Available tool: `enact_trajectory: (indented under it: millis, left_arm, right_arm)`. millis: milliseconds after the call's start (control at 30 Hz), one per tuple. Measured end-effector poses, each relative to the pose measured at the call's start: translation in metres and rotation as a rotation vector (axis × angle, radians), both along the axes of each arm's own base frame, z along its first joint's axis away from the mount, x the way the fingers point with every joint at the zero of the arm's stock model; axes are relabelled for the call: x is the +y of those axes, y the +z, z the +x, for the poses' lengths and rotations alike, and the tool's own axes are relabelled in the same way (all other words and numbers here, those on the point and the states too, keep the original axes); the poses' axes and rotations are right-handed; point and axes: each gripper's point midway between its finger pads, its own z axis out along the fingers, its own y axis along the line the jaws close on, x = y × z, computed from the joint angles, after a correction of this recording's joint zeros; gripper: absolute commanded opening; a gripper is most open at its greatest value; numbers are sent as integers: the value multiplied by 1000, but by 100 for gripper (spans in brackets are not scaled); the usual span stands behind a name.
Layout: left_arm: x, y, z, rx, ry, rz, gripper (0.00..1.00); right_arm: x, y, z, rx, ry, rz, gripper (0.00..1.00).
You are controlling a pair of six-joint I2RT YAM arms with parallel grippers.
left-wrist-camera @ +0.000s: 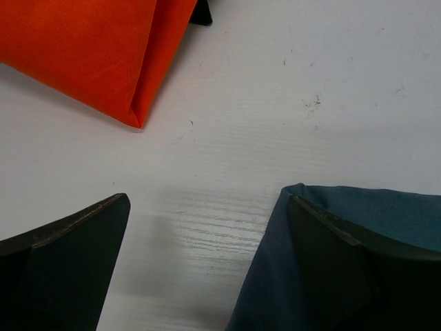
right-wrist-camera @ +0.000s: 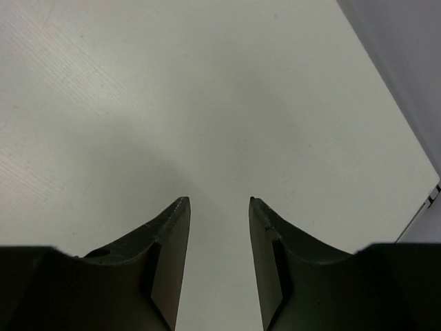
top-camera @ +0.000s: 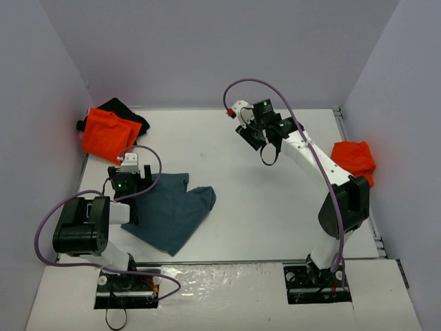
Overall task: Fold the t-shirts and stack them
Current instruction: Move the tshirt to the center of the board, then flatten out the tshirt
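A slate-blue t-shirt (top-camera: 172, 210) lies crumpled on the white table at the near left. My left gripper (top-camera: 129, 178) stands wide open at its far left corner. In the left wrist view the left gripper (left-wrist-camera: 208, 198) has bare table between its fingers, and the blue cloth (left-wrist-camera: 386, 214) lies against the right finger (left-wrist-camera: 331, 269). A folded orange t-shirt (top-camera: 107, 132) (left-wrist-camera: 89, 48) rests on a black t-shirt (top-camera: 125, 110) (left-wrist-camera: 201, 12) at the far left. Another orange t-shirt (top-camera: 353, 160) sits bunched at the right edge. My right gripper (top-camera: 253, 136) (right-wrist-camera: 219, 200) hovers open over bare table and holds nothing.
Pale walls close in the table (top-camera: 241, 200) on the left, back and right. The right arm's purple cable (top-camera: 275, 86) loops above its wrist. Both arm bases (top-camera: 127, 286) stand at the near edge.
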Motion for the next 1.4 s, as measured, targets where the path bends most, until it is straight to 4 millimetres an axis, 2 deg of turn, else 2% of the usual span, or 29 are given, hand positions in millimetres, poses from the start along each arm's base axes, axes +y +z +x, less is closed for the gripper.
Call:
enact_trajectory:
  millis: [133,200,300,500,600,767,833,900,933,1133,1233,1400]
  left_arm:
    - [0,0,0,0,0,0,97]
    - [-1,0,0,0,-4,0,97]
    - [-12,2,2,-9,-85,8,97]
    - [-25,2,1,-17,-166,10,97]
    - [-21,2,1,-14,-145,12,97]
    - [-14,2,1,-12,-103,18,97]
    - [-13,1,1,-10,-95,21,97]
    - [-12,1,1,-9,-91,22,97]
    - [-11,1,1,-9,-88,23,97]
    - [-10,1,0,-9,-83,24,97]
    - [-10,1,0,-8,-83,24,97]
    - [-10,1,0,-9,-83,24,97]
  right_arm:
    - [14,-28,-17,86,63,-18,39]
    - [30,-42,-27,133,114,-16,40]
    - [56,-68,-44,223,194,-9,41]
    - [92,-118,-81,394,310,-18,41]
    - [104,-139,-96,469,347,-31,41]
    - [115,-174,-110,581,375,-42,39]
    - [120,-185,-115,626,387,-50,36]
    - [128,-189,-116,638,407,-52,16]
    - [134,-189,-117,636,422,-51,13]
    - [163,-191,-149,649,535,-106,21]
    - [169,-192,-163,658,570,-131,25]
    - [166,-191,-166,659,573,-147,28]
